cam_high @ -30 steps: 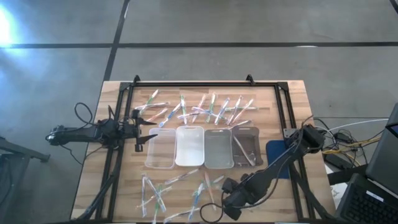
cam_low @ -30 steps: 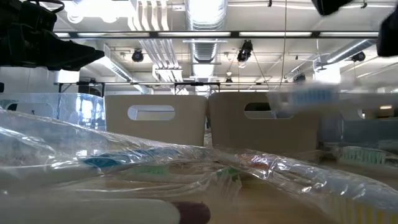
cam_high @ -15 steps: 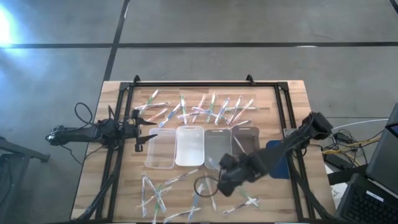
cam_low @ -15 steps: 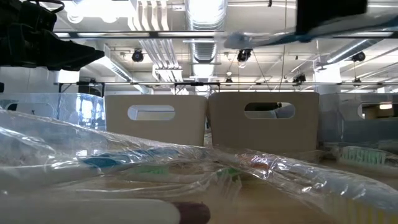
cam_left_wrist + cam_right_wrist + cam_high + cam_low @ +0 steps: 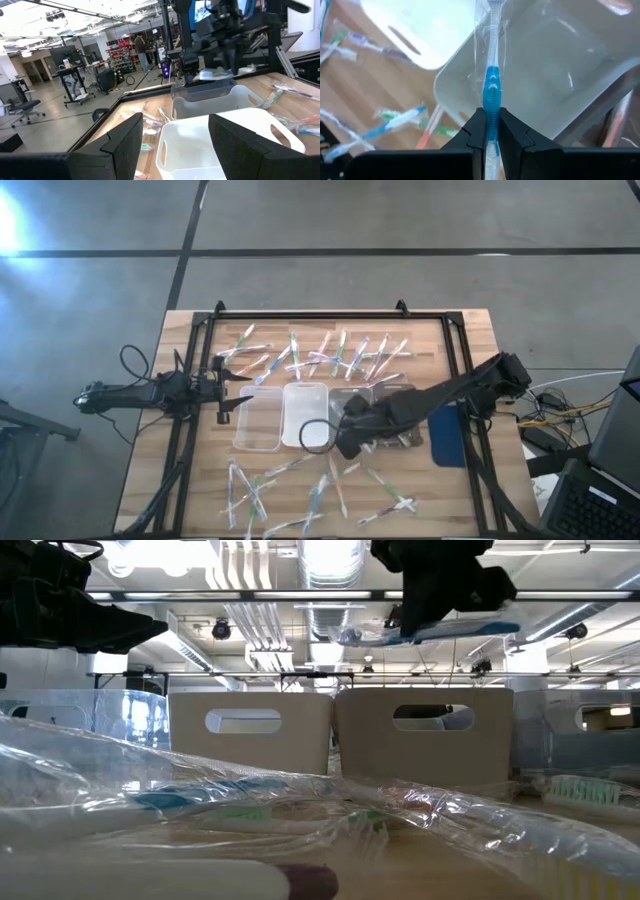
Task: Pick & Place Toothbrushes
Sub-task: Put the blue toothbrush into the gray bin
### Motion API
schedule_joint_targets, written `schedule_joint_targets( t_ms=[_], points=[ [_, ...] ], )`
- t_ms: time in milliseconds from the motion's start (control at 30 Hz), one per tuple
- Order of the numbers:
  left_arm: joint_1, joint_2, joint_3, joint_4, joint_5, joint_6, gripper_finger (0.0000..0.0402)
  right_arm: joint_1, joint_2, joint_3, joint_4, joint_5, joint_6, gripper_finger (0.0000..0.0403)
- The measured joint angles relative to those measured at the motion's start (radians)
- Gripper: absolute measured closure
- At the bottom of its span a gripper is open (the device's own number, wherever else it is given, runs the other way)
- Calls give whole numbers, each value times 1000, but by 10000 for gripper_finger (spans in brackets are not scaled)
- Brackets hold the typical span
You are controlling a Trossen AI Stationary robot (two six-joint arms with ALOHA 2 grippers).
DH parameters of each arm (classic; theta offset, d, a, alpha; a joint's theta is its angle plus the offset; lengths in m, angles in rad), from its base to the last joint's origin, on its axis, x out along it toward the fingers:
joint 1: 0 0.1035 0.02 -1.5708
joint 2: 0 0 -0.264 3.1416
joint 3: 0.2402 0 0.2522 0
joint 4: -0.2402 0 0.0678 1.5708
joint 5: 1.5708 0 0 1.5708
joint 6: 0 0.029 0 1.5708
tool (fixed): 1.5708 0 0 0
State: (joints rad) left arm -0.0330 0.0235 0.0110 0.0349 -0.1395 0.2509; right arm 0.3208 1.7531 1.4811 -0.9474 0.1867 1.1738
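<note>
Many wrapped toothbrushes lie loose on the wooden table, one group along the far side (image 5: 320, 355) and another near the front edge (image 5: 300, 490). Between them stand several trays side by side: a clear one (image 5: 256, 422), a white one (image 5: 300, 408), a grey one (image 5: 545, 75) and a dark clear one (image 5: 400, 402). My right gripper (image 5: 490, 112) hovers over the near ends of the white and grey trays, shut on a blue-handled toothbrush (image 5: 420, 632) in clear wrapping. My left gripper (image 5: 182, 145) waits open at the table's left side, level, facing the trays. My right gripper pinches the toothbrush's blue handle part (image 5: 490, 97) through its clear wrapper between its two fingers. The fingers slant steeply down from above and lie across the brush. The brush sits roughly level, lifted clear of table and trays, with its long end (image 5: 492, 15) reaching out over the grey tray.
A black frame rail (image 5: 310, 315) runs around the work area. A blue pad (image 5: 445, 438) lies at the right, under my right arm. Two of the trays look beige in the low view. Wrapped toothbrushes fill the low view's foreground.
My right gripper has risen from the near group of toothbrushes and swung toward the far edge and a little left, rolling its wrist, staying shut. The blue-handled toothbrush has come up with it, clear of the table, and now hangs over the trays' near ends.
</note>
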Motion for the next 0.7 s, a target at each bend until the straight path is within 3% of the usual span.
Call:
schedule_joint_targets(
  t_ms=[700],
  points=[
    [-1, 0, 0, 0, 0, 0, 170, -130, 0, -26, -6, -12, -60, 380]
  ],
)
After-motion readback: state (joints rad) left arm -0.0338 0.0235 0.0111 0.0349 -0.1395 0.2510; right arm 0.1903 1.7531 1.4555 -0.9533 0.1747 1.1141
